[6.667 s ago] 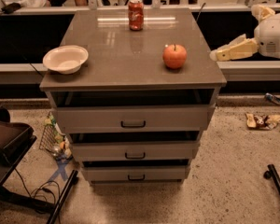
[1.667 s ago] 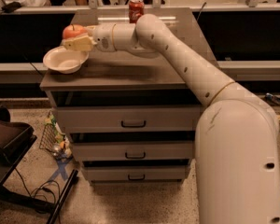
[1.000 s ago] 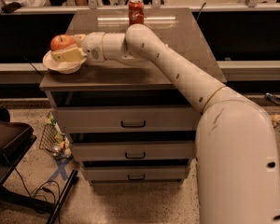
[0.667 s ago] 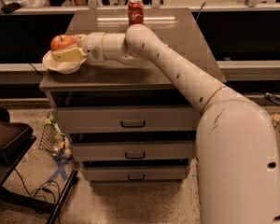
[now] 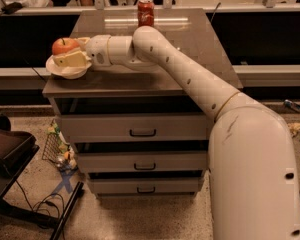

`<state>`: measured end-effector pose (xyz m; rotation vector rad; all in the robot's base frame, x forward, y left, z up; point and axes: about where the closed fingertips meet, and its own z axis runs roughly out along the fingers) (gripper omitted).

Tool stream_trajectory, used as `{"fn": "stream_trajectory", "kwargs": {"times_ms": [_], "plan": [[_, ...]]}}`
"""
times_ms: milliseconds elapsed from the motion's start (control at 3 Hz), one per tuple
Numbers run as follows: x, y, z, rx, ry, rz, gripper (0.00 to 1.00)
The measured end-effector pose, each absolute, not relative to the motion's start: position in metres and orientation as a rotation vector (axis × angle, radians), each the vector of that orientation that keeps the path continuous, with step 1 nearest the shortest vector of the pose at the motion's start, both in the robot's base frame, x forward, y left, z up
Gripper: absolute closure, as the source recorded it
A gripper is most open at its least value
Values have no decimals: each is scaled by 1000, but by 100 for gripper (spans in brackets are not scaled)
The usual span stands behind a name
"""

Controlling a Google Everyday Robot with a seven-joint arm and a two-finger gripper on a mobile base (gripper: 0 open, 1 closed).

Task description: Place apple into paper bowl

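Observation:
The orange-red apple (image 5: 63, 45) is at the left edge of the table top, right over the off-white paper bowl (image 5: 65, 73). I cannot tell whether it rests in the bowl or hangs just above it. My gripper (image 5: 66, 52) reaches in from the right and is opening to let go of the apple. Its near cream finger (image 5: 70, 60) lies across the bowl's front and hides the apple's lower part. The white arm stretches across the table from the lower right.
A red soda can (image 5: 146, 11) stands at the back middle of the brown table top (image 5: 190, 49). Below are three drawers with dark handles (image 5: 142, 132). Cables and litter lie on the floor at the left, beside a dark chair (image 5: 7, 144).
The gripper carried the apple left from the right part of the table top to right over the bowl. For the last second it has stayed still.

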<state>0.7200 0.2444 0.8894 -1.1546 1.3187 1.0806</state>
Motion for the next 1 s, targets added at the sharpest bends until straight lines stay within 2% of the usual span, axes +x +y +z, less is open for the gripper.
{"fn": "stream_trajectory", "kwargs": {"times_ms": [333,667,1000], "plan": [[719,247,889,-1158,1317,1085,12],[717,250,889,-1161,1315,1088,0],[717,250,889,-1161,1315,1089,0]]}}
